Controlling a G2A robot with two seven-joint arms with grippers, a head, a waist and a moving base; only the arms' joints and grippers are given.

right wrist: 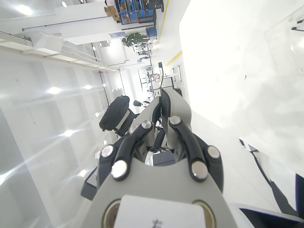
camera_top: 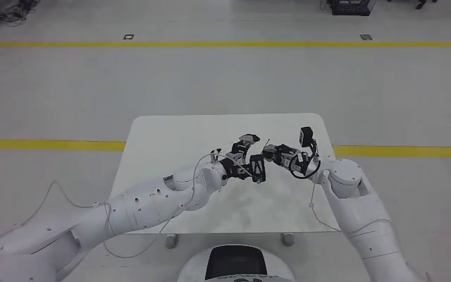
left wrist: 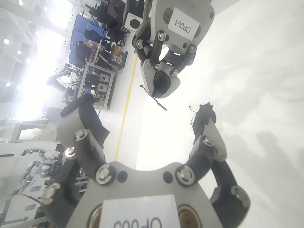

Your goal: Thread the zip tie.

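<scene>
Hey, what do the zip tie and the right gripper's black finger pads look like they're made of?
The zip tie is a thin, matte black strip, likely nylon plastic; it holds straight out of the right gripper. The finger pads are black with a dimpled texture, probably rubber.

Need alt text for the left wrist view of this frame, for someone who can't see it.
The right gripper, shut on a thin black zip tie whose ends stick out on both sides of its fingertips, faces the left gripper, which is open and empty. A white table lies beyond them.
</scene>
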